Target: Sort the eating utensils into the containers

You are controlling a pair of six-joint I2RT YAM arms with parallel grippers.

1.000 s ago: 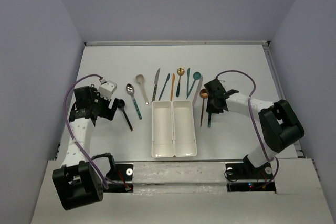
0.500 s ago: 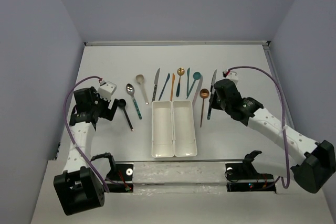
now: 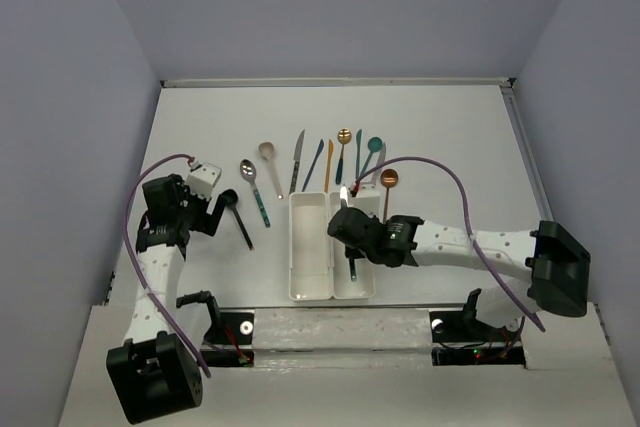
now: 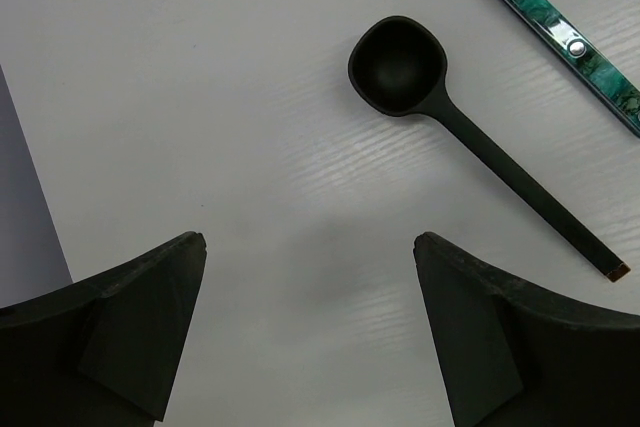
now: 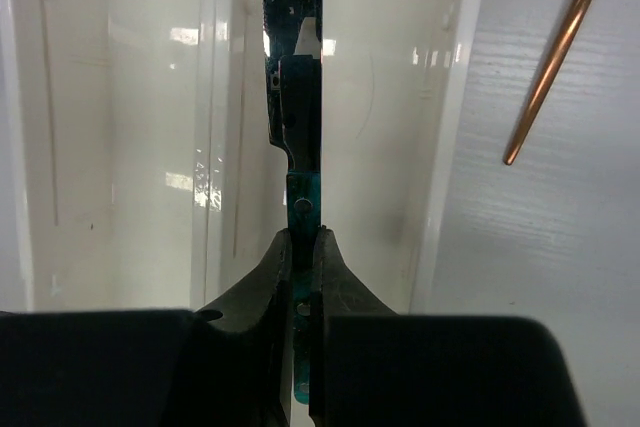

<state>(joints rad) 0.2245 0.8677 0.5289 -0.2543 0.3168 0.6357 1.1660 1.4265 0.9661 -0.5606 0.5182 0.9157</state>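
The two joined white bins [image 3: 331, 247] lie at the table's front middle. My right gripper [image 3: 350, 239] is shut on a teal-handled knife [image 3: 353, 269] and holds it lengthwise over the right bin. In the right wrist view the fingers [image 5: 280, 267] pinch the teal handle [image 5: 302, 197] above the inside of the right bin. My left gripper [image 3: 212, 211] is open and empty, just left of a black spoon [image 3: 237, 215]. In the left wrist view the black spoon [image 4: 397, 65] lies ahead of the open gripper [image 4: 305, 239]. Both bins look empty.
Behind the bins lie a silver spoon with a teal handle [image 3: 252, 185], a tan spoon [image 3: 268, 162], a silver knife [image 3: 296, 160], a blue knife [image 3: 315, 162], an orange knife [image 3: 328, 165], a gold spoon [image 3: 343, 152], a teal spoon [image 3: 370, 157] and a copper spoon [image 3: 387, 197].
My right arm has carried the teal-handled knife from the table right of the bins to over the right bin. The left gripper has hardly moved.
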